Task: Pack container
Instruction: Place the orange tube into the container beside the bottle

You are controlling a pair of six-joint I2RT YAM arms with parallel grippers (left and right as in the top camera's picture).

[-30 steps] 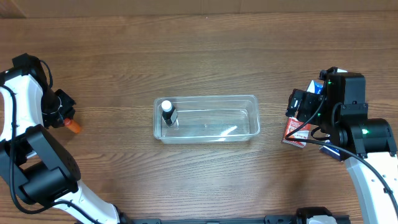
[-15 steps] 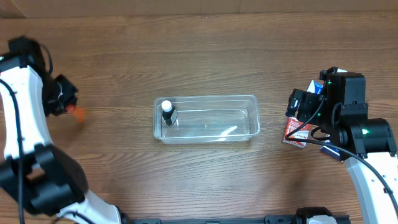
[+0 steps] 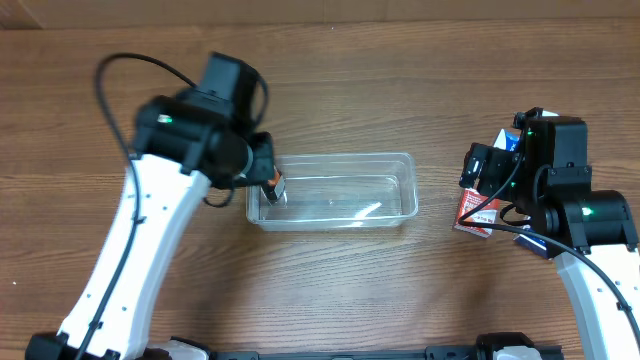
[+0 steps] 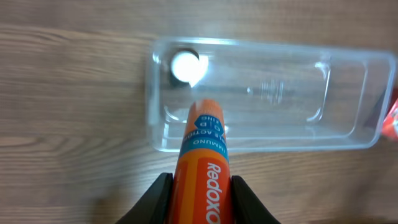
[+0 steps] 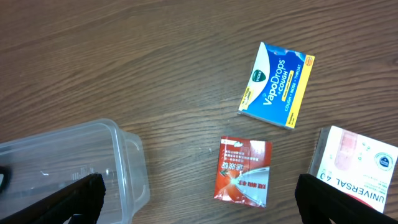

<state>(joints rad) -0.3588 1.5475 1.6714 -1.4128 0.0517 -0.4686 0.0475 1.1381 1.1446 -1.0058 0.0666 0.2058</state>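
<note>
Brown wood-grain tabletop (image 3: 400, 80), planks running left-right, nothing of the room past its edges in view

Container (image 3: 340, 156) sits about mid-tabletop, long side left-right, upright, mouth up. Small bottle with white cap (image 4: 185, 65) stands in its left end, close to the corner; the floor to the right of it is bare plastic

Left tool (image 4: 200, 202) is over the container's left end, fingers closed against both sides of an orange Redoxon tube (image 4: 204, 155). In the left wrist view the tube's tip lies over the container's near-left part, just beside the bottle; can't tell if the two touch

Right tool (image 5: 199, 193) is off the container's right end, fingers spread wide with nothing between them. Under it, flat on the tabletop:
- red sachet (image 5: 244, 170), near the container's right wall but apart from it
- blue and yellow VapoDrops box (image 5: 277, 85), apart from the sachet
- white box marked UNIVERSAL (image 5: 360, 162), cut off by the frame edge

Bare wood runs along both long sides of the container and left of it; the right side is crowded by the three packs and the right arm
</note>
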